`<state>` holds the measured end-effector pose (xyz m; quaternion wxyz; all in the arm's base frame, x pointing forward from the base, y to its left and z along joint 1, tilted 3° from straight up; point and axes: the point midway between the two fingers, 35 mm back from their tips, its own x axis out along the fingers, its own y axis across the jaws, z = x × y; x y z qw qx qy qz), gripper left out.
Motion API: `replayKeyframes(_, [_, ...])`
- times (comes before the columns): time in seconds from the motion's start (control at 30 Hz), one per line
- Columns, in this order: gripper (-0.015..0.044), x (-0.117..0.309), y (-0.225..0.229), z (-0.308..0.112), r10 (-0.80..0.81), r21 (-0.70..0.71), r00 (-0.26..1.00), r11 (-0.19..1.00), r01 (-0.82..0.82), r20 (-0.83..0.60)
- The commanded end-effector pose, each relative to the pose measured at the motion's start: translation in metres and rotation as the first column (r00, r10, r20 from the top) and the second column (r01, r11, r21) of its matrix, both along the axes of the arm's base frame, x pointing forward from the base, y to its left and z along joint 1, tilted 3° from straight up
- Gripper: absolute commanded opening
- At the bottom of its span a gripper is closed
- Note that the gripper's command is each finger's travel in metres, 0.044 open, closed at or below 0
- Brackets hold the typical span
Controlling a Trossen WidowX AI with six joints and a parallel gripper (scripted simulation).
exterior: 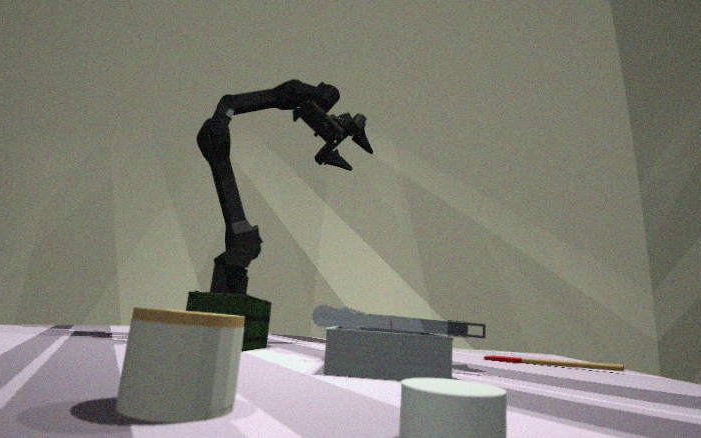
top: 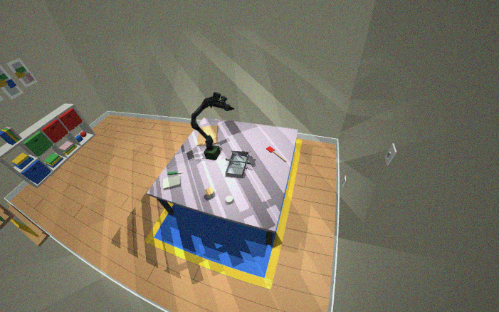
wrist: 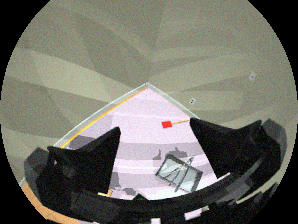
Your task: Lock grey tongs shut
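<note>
The grey tongs [top: 240, 159] [exterior: 385, 321] [wrist: 184, 172] lie open across the top of the grey roasting tin [top: 235, 176] [exterior: 388, 356] [wrist: 166, 180]. In the exterior view their scalloped tips overhang the tin's left side, and the hinge end with its dark rectangular loop overhangs the right, slightly lower. The wooden board [top: 213, 132] lies flat behind the arm's base in the top view. My gripper [top: 232, 108] [exterior: 361, 161] [wrist: 155, 126] is open and empty, high above the table, pointing down at a slant. It touches neither tongs nor tin.
A red-headed spatula [top: 270, 149] [exterior: 570, 363] [wrist: 167, 124] lies beyond the tin. A wooden-lidded pot [top: 209, 192] [exterior: 178, 369] and a pale cylinder [top: 228, 199] [exterior: 452, 416] stand on the near side. A pale block [top: 171, 182] and a green-handled tool [top: 172, 172] lie near the left edge.
</note>
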<state>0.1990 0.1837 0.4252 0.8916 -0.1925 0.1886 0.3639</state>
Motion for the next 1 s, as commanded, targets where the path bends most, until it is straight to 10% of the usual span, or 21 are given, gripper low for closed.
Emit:
replayKeyframes(0.0, [0.0440, 0.041, -0.003, -0.035, -0.117, -0.055, 0.987, 0.992, 0.112, -0.111])
replayKeyframes(0.5, [0.0440, 0.174, -0.104, -0.210, -0.586, -0.321, 0.634, 0.809, 0.493, -0.505])
replayKeyframes(0.97, [0.0440, 0.180, -0.217, -0.355, -0.711, -0.536, 0.117, 0.617, 0.576, -0.693])
